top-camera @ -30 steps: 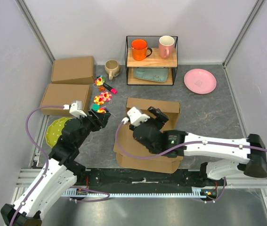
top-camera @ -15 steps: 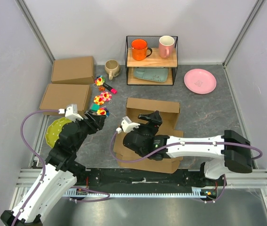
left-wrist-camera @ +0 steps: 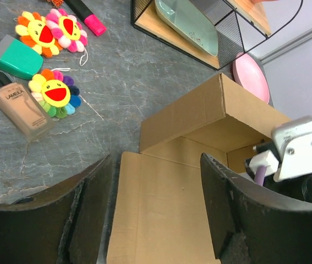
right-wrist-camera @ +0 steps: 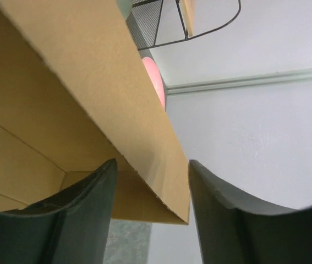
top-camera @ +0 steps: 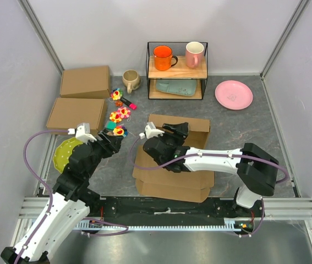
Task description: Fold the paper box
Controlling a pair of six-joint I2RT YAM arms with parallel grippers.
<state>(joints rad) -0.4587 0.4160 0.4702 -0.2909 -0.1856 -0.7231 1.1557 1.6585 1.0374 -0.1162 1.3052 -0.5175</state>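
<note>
The paper box (top-camera: 169,184) lies in the middle of the table, brown cardboard, its base flat and its rear wall (top-camera: 197,124) standing up. My right gripper (top-camera: 178,131) is open above the box's rear part. In the right wrist view the raised flap's edge (right-wrist-camera: 89,71) passes between the open fingers of the right gripper (right-wrist-camera: 151,164), and I see no grip on it. My left gripper (top-camera: 116,140) is open and empty beside the box's left edge. In the left wrist view the left gripper (left-wrist-camera: 154,159) frames the box's flat panel (left-wrist-camera: 167,187).
Two other flat brown boxes (top-camera: 85,81) (top-camera: 76,113) lie at the back left. Plush flowers (left-wrist-camera: 56,91), a foundation bottle (left-wrist-camera: 18,104) and a pink marker lie left of the box. A yellow-green plate (top-camera: 67,153), a wire shelf with mugs (top-camera: 176,69), a beige mug (top-camera: 131,80) and a pink plate (top-camera: 233,94) are around.
My right gripper has moved from over the box's middle back toward the raised rear wall. My left gripper has drawn back slightly to the left.
</note>
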